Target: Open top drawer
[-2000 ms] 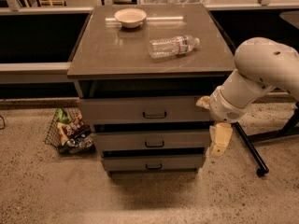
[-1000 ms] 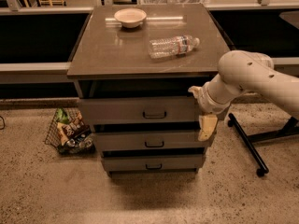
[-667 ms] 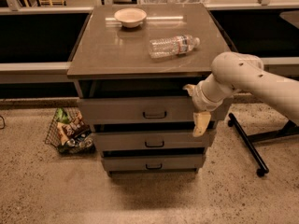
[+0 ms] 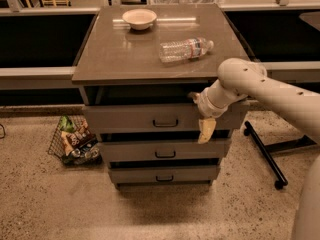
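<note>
The approach step is in hand. The top drawer (image 4: 125, 118) sits just under the cabinet top (image 4: 125, 59), above two shorter drawers, and looks shut or barely ajar. The gripper (image 4: 205, 132) hangs in front of the right part of its front panel, right of the small dark handle (image 4: 165, 123) and apart from it; it is open, not clenched. Next, I judge, it must shift left to the handle, grasp it, then pull toward the near side.

- One camera looks steeply down from high in front of the grey-brown three-drawer cabinet (image 4: 125, 54), moderately near.
- The cream two-finger gripper (image 4: 206, 130) hangs before the wide flat-fronted top drawer (image 4: 125, 118), at 3 o'clock from its small dark handle (image 4: 165, 123).
</note>
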